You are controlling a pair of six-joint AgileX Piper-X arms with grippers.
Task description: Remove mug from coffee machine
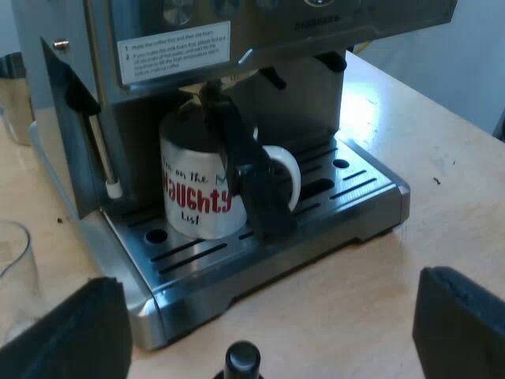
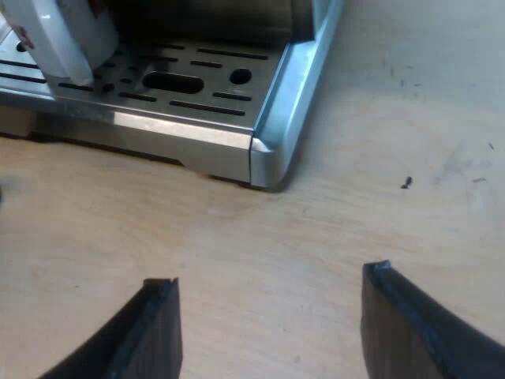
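My left gripper (image 1: 267, 335) has its two fingers spread wide and holds nothing; a black knob (image 1: 242, 360) sits just beside it, over the wooden table (image 1: 371, 260). My right gripper (image 2: 272, 332) is also spread wide and empty above the table, with the corner of the drip tray (image 2: 268, 150) at about twelve o'clock from it. The mug (image 1: 197, 189) stands upright on this tray, under the espresso machine (image 1: 173, 47), at about eleven o'clock from the left gripper. A measuring glass (image 1: 12, 268) stands near the tray.
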